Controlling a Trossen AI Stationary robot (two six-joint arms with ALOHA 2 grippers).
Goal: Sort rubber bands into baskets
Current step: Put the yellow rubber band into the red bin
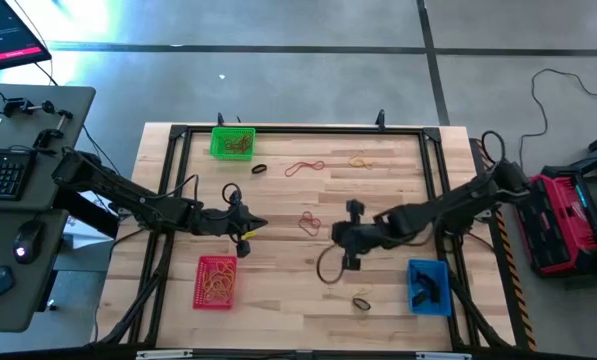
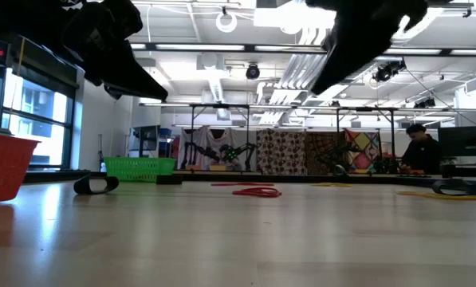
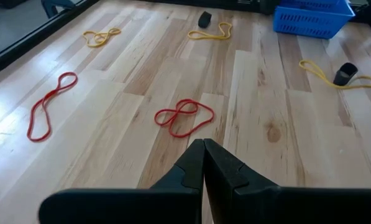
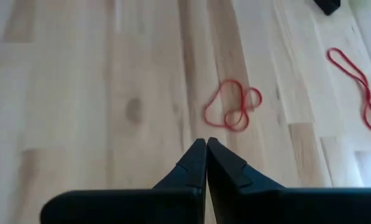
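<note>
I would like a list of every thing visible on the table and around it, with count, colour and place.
green basket: one, far left of table, bands inside.
red basket: one, near left, bands inside.
blue basket: one, near right.
red rubber bands: two loose, one at centre, one farther back.
yellow rubber bands: three loose, one far right, one under the right arm, one near the blue basket.
black rubber bands: several, one beside the green basket, one near the blue basket.
keyboard: one, dark, side desk on the left.
left gripper: shut, empty, left of centre.
right gripper: shut, empty, right of centre.

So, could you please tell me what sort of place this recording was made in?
Probably a robotics lab or workshop: a framed wooden table on a concrete floor, a desk with a keyboard alongside, and an open hall with ceiling lights behind.
</note>
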